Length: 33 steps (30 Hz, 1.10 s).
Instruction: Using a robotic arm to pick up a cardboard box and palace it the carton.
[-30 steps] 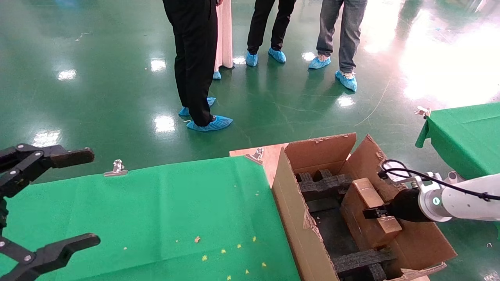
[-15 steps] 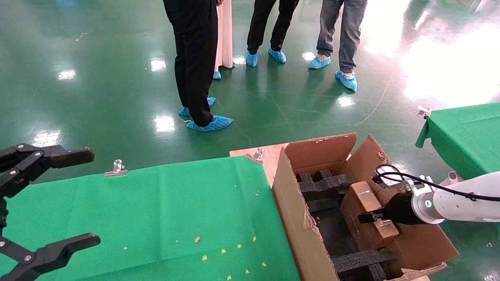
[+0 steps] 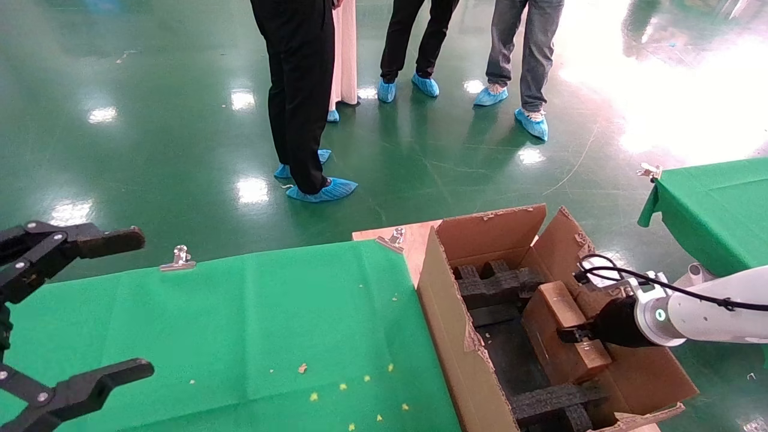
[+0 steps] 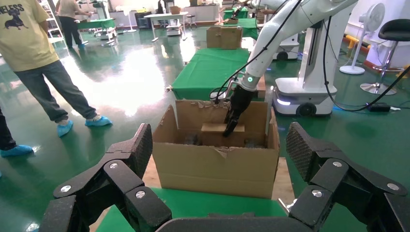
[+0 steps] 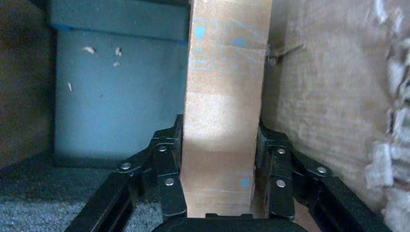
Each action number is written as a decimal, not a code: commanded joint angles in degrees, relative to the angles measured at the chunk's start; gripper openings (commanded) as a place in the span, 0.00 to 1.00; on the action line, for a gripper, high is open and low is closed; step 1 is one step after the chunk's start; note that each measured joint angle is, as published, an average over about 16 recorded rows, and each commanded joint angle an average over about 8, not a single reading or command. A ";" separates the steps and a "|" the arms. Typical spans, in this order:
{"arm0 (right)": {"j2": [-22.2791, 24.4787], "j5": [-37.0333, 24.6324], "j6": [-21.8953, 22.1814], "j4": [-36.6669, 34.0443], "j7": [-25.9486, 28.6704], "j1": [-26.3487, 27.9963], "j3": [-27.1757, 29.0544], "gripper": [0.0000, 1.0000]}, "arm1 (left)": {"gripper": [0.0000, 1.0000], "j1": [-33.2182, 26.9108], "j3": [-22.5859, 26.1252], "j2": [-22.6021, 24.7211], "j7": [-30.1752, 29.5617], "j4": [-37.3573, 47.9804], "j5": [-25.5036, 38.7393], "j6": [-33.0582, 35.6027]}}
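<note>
The white robotic arm (image 3: 708,309) reaches from the right into the large torn-flapped carton (image 3: 447,318). Its right gripper (image 3: 571,333) is opening around the small taped cardboard box (image 3: 561,333), which stands on edge low inside the carton, by the right wall, among black foam blocks (image 3: 498,287). In the right wrist view the box (image 5: 223,121) sits between both fingers (image 5: 169,164). The left wrist view shows the carton (image 4: 212,164), the box (image 4: 215,128) and the arm (image 4: 270,43) from afar. My left gripper (image 3: 78,312) is open and empty at the far left, above the green table.
A green-clothed table (image 3: 240,336) with paper scraps lies left of the carton. Another green table (image 3: 714,210) is at the right. Several people in blue shoe covers (image 3: 324,191) stand on the green floor beyond.
The right gripper has begun to open around the cardboard box in the carton. The left gripper has not moved.
</note>
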 commanded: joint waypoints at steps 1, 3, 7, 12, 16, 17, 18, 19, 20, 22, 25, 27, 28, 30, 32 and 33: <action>0.04 -0.09 -0.03 0.03 0.05 0.01 -0.04 1.00 | 1.00 0.00 0.00 0.00 0.00 0.00 0.00 0.00; 0.11 -0.09 -0.15 0.08 0.01 0.16 0.01 1.00 | 1.00 0.00 0.00 0.00 0.00 0.00 0.00 0.00; 0.35 -0.11 -0.28 0.34 -0.07 0.75 0.20 1.00 | 1.00 0.00 0.00 0.00 0.00 0.01 0.00 0.00; 0.81 -0.38 -0.04 1.04 -0.19 2.13 0.65 1.00 | 1.00 0.00 0.01 0.00 0.00 0.01 0.00 0.00; 1.28 -0.67 0.61 2.15 -0.32 4.21 1.52 1.00 | 1.00 -0.01 0.01 0.00 0.01 0.01 0.00 0.00; 1.40 -0.70 0.85 2.54 -0.37 4.91 1.86 1.00 | 1.00 -0.01 0.01 0.00 0.01 0.01 0.00 0.00; 1.51 -0.73 1.08 2.97 -0.45 5.64 2.21 1.00 | 1.00 -0.01 0.01 0.00 0.01 0.01 0.00 0.00; 1.60 -0.77 1.33 3.44 -0.57 6.42 2.61 1.00 | 1.00 -0.01 0.01 0.00 0.01 0.01 0.00 0.00; 1.67 -0.79 1.58 3.97 -0.75 7.25 3.05 1.00 | 1.00 -0.01 0.01 0.00 0.01 0.01 -0.01 0.00; 1.81 -0.86 2.02 5.23 -1.37 8.91 3.96 1.00 | 1.00 -0.01 0.01 0.00 0.01 0.01 -0.01 0.00; 2.00 -0.80 2.54 7.66 -2.85 11.31 5.44 1.00 | 1.00 -0.01 0.01 0.00 0.01 0.01 -0.01 0.00; 2.16 -0.42 2.66 9.61 -4.07 12.71 6.50 1.00 | 1.00 -0.01 0.01 0.00 0.01 0.01 -0.01 0.00; 2.26 -0.08 2.67 10.65 -4.69 13.32 7.07 1.00 | 1.00 -0.01 0.01 0.00 0.01 0.01 -0.01 0.00; 2.52 1.10 2.41 12.99 -6.03 14.43 8.34 1.00 | 1.00 -0.01 0.02 0.00 0.01 0.01 -0.01 0.00; 2.82 2.72 1.77 15.45 -7.54 15.38 9.72 1.00 | 1.00 -0.01 0.02 0.00 0.01 0.01 -0.01 0.00; 3.01 3.69 1.26 16.71 -8.44 15.79 10.45 1.00 | 1.00 -0.01 0.02 0.00 0.01 0.01 -0.01 0.00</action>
